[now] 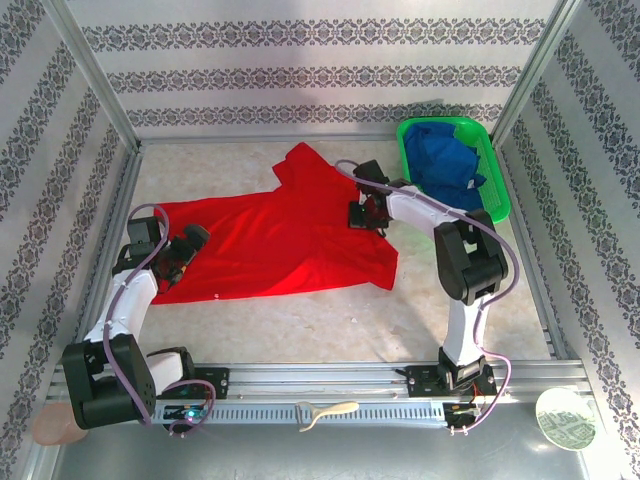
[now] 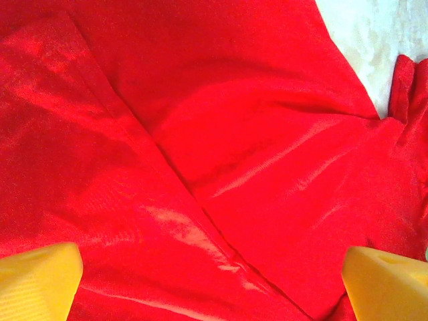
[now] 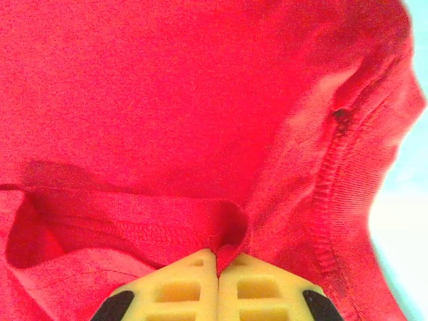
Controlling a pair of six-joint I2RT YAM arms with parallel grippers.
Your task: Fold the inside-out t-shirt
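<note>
Tightly between the closed right jaws, t-shirt [image 3: 167,100] hem.

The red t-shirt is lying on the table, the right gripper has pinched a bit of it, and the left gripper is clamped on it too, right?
Not quite. The left gripper is open, its yellow fingers spread wide over the t-shirt, as the left wrist view shows. The t-shirt does lie on the table, and the right gripper is shut on a fold of it.
</note>
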